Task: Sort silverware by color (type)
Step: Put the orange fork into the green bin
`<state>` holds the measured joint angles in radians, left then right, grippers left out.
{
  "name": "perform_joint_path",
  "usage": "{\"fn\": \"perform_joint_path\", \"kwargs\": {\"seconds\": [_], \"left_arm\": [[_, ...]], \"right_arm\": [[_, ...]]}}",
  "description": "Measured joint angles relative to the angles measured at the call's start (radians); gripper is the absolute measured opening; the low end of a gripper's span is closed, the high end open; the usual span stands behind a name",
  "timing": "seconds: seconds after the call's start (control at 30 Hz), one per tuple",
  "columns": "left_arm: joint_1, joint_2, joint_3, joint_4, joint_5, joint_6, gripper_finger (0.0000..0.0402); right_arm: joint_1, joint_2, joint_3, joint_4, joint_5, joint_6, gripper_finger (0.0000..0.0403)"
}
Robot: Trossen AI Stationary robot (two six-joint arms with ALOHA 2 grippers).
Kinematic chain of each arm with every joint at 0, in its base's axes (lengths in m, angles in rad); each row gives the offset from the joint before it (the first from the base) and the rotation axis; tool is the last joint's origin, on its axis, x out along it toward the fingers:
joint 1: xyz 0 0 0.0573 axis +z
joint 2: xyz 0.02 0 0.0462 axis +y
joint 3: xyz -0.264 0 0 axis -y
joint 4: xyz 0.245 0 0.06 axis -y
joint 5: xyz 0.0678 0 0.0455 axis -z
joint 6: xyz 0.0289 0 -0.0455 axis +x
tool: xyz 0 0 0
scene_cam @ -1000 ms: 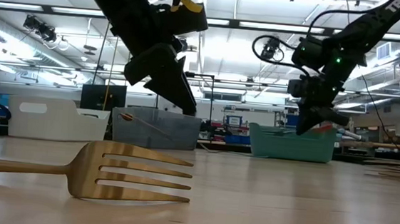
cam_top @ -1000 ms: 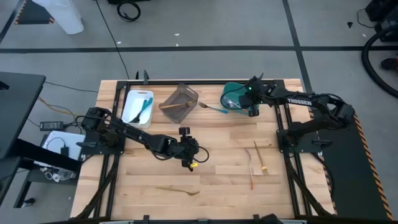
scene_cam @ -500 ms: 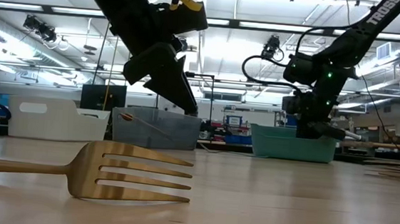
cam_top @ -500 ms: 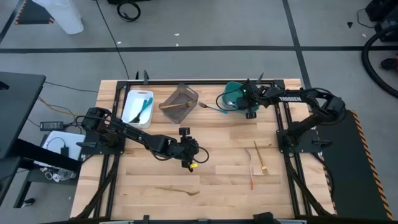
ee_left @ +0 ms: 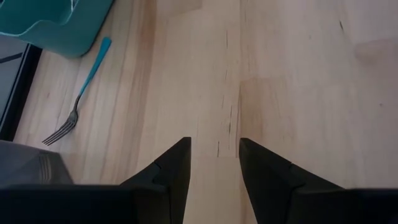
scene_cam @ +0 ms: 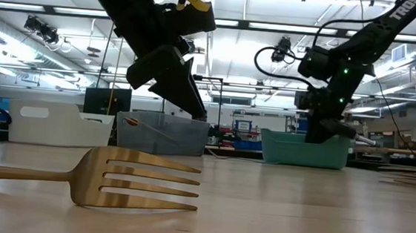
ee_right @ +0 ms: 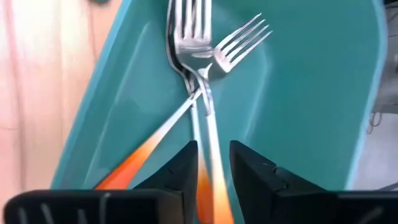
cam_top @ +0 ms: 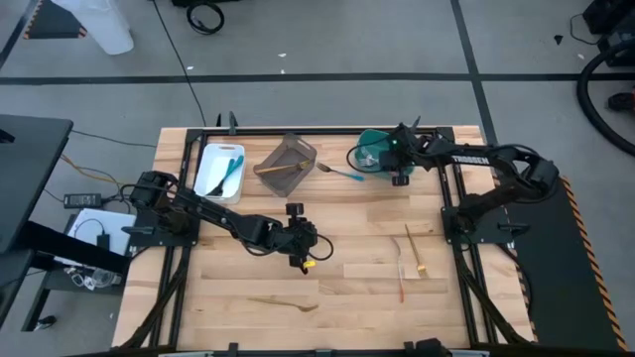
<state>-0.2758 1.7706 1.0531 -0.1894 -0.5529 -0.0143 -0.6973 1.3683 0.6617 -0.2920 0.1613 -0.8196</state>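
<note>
The right end effector (cam_top: pixel 399 171) hangs over the teal bin (cam_top: pixel 369 151) at the far right of the tabletop (cam_top: pixel 357 288), its fingers parted with nothing between them; directly beneath, in the right wrist view, the orange-handled forks (ee_right: pixel 202 118) lie crossed on the bin's floor, so this reads as the drop-off end of one sorting pass. The left end effector (cam_top: pixel 301 253) hovers near the middle of the tabletop, fingers also apart and empty, over bare wood. Silverware not yet sorted: a blue-handled fork (cam_top: pixel 342 173) lies on the tabletop just left of the teal bin, several slim utensils (cam_top: pixel 407 260) lie at the right side, at least one with an orange handle, and a gold metal fork (cam_top: pixel 285 302) rests near the front edge. The white bin (cam_top: pixel 206 164) at the far left holds blue pieces, and the grey-brown bin (cam_top: pixel 296 151) between the two holds a tan one. The next move probably calls for the right arm to lift clear of the teal bin and reach for one of the loose utensils close by, coming down with fingers astride a thin handle that lies flat.
</note>
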Motion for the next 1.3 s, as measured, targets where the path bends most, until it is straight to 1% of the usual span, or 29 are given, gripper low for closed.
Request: {"fn": "perform_joint_path", "kwargs": {"seconds": [0.13, 0.27, 0.37, 0.43, 0.53, 0.77, 0.83, 0.97, 1.07, 1.2, 1.3], "left_arm": [[0.005, 0.000, 0.000, -0.005, 0.016, -0.004, 0.0144], [0.006, 0.000, 0.000, 0.005, 0.114, 0.029, 0.0144], [0.018, 0.000, 0.000, 0.010, 0.187, 0.049, 0.0144], [0.033, 0.000, 0.000, 0.010, 0.216, 0.052, 0.0144], [0.049, -0.001, 0.000, 0.005, 0.223, 0.052, 0.0144], [0.057, -0.002, 0.000, -0.025, 0.228, 0.024, 0.0144], [0.053, -0.002, 0.000, -0.026, 0.228, 0.019, 0.0144], [0.054, -0.002, 0.000, -0.026, 0.227, -0.001, 0.0144], [0.057, -0.002, 0.000, -0.026, 0.226, -0.002, 0.0144], [0.057, -0.002, 0.000, -0.025, 0.222, -0.001, 0.0144], [0.057, -0.002, 0.000, -0.025, 0.221, -0.001, 0.0144]], "right_arm": [[0.005, -0.036, 0.000, -0.004, 0.005, -0.003, 0.0112], [0.026, -0.076, 0.000, -0.013, 0.025, 0.023, 0.0113], [0.050, -0.112, 0.000, -0.005, 0.025, 0.092, 0.0110], [0.070, -0.139, 0.000, -0.001, 0.029, 0.149, 0.0105], [0.103, -0.182, 0.000, 0.001, 0.023, 0.242, 0.0098], [0.186, -0.248, 0.000, 0.016, -0.032, 0.454, 0.0094], [0.208, -0.256, 0.000, 0.024, -0.033, 0.530, 0.0095], [0.249, -0.258, 0.000, 0.030, -0.033, 0.736, 0.0094], [0.281, -0.258, 0.000, 0.029, -0.033, 0.848, 0.0094], [0.321, -0.258, 0.000, 0.027, -0.037, 0.952, 0.0095], [0.344, -0.258, 0.000, 0.029, -0.070, 1.021, 0.0094]]}}
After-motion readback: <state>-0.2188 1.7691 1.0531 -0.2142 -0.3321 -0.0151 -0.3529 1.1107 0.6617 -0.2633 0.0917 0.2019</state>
